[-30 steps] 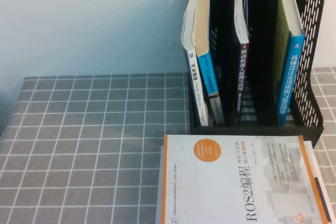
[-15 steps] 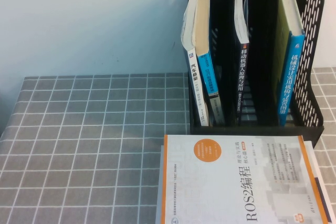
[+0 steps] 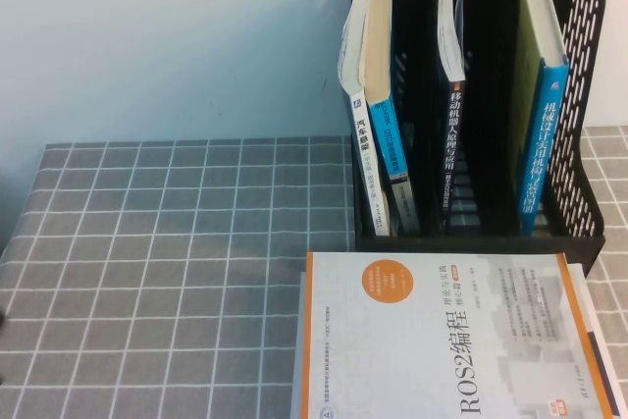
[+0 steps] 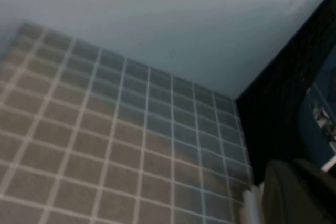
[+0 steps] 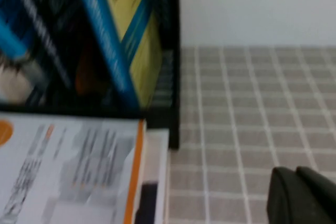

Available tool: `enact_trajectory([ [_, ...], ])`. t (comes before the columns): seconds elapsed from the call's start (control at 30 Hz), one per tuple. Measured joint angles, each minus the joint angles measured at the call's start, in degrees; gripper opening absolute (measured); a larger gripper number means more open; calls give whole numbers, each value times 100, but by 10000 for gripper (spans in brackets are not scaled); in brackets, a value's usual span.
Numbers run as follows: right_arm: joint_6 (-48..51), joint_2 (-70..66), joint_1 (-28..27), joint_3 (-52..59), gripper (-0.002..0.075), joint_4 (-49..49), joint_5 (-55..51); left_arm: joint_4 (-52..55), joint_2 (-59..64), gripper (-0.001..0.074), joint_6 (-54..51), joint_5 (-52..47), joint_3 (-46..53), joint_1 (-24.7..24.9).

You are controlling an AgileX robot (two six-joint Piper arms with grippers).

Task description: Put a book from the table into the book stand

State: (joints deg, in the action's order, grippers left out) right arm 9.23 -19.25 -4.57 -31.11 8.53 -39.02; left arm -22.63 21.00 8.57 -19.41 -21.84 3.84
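Observation:
A white book with an orange border (image 3: 442, 340) lies flat on the table, just in front of the black book stand (image 3: 581, 235). The stand holds several upright books in three slots. Only a bit of my left gripper shows at the left edge of the high view. In the left wrist view my left gripper (image 4: 295, 195) is shut and empty, off at the table's left edge, well away from the stand. In the right wrist view my right gripper (image 5: 298, 195) is shut and empty over the cloth, to the side of the book (image 5: 68, 166) and the stand (image 5: 173, 93).
A grey checked cloth (image 3: 157, 262) covers the table. A pale wall rises behind it. The stand's books include a white and a blue one (image 3: 378, 95), a dark one (image 3: 449, 95) and a blue-green one (image 3: 542, 95).
The book, the stand and its books have not moved. A small dark shape has come in at the left edge of the high view.

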Motion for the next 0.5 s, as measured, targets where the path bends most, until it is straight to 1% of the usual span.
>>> enact_trajectory([
  [0.1,758,-982,0,-384,-4,632,-737,-1221,654,-3,-15,116,117,0],
  [0.17,1243,-1588,0,-477,-4,1071,-930,-1901,1125,-3,-269,105,153,0],
  [0.3,1942,-2698,0,-529,-4,1713,-802,-2951,2121,-3,-1425,-220,99,0],
  [0.37,2108,-3198,0,-529,-4,1753,-658,-3518,2574,-3,-2128,-488,20,0],
  [0.5,2289,-4039,0,-529,-4,1768,-311,-5065,3461,-3,-3576,-989,-98,0],
])
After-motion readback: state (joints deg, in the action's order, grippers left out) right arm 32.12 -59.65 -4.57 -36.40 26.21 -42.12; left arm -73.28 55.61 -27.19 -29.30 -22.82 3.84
